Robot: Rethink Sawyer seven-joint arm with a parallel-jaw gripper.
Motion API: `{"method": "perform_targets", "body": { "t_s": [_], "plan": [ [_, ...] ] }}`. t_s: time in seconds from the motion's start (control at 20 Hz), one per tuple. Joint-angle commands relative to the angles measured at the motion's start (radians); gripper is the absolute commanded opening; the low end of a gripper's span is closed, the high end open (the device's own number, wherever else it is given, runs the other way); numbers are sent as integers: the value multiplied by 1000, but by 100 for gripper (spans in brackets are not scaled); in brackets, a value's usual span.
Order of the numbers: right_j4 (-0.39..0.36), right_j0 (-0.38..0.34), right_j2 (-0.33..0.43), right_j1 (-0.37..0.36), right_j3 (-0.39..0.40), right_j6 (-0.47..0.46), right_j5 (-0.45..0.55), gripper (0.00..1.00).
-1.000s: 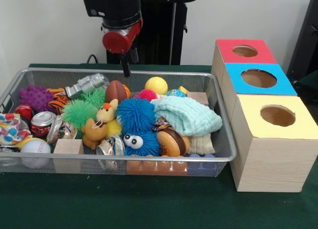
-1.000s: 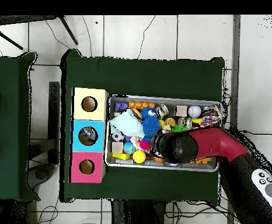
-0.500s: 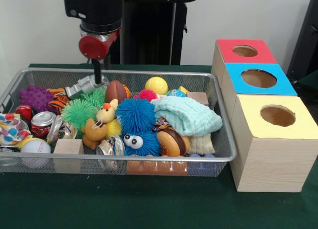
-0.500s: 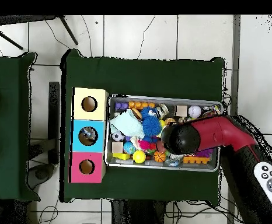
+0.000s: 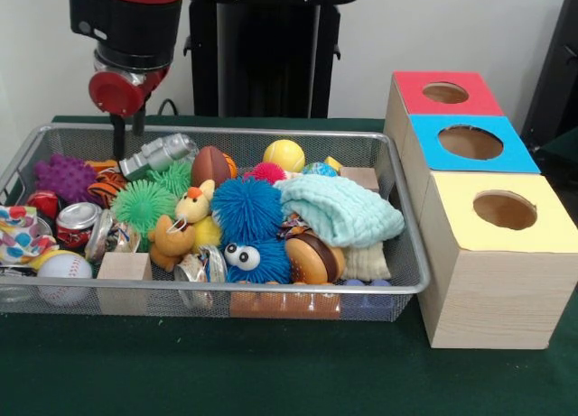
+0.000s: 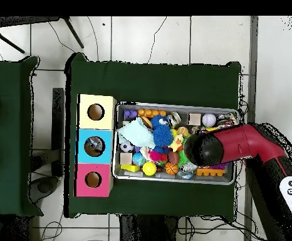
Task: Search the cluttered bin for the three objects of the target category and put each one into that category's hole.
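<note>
On the green table (image 5: 271, 380) the wire basket (image 5: 226, 290) sits just beside three boxes with holes (image 5: 492, 208), full of toys: a baseball (image 5: 61, 270), a blue fuzzy ball (image 5: 246, 208), a mint cloth (image 5: 339, 208). Farther back, the gripper (image 5: 124, 134) hangs over the basket's far corner; it is open and empty.

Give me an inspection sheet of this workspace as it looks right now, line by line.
Surface: green cloth on the table.
Job's things: wire bin full of toys; three boxes beside it, with red, blue and yellow holes.
Clutter: blue fuzzy ball, teal cloth, baseball, can, wood block, many more.
Pincer: above the bin's far corner, away from the boxes; open.
Cables: several on the floor.
Surroundings: second green table.
</note>
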Motion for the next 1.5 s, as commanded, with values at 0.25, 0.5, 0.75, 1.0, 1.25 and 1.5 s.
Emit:
{"method": "perform_targets", "body": {
  "t_s": [0.25, 0.5, 0.75, 1.0, 1.25, 1.5],
  "plan": [
    [-56, -38, -74, 74, -21, -248, 114, 100],
    [9, -92, -30, 150, -7, -367, 155, 100],
    [82, -145, 41, 244, -22, -457, 171, 100],
    [96, -155, 54, 277, -28, -486, 187, 100],
    [120, -162, 72, 281, 22, -476, 164, 100],
    [124, -168, 80, 281, 44, -463, 136, 100]
  ]
}}
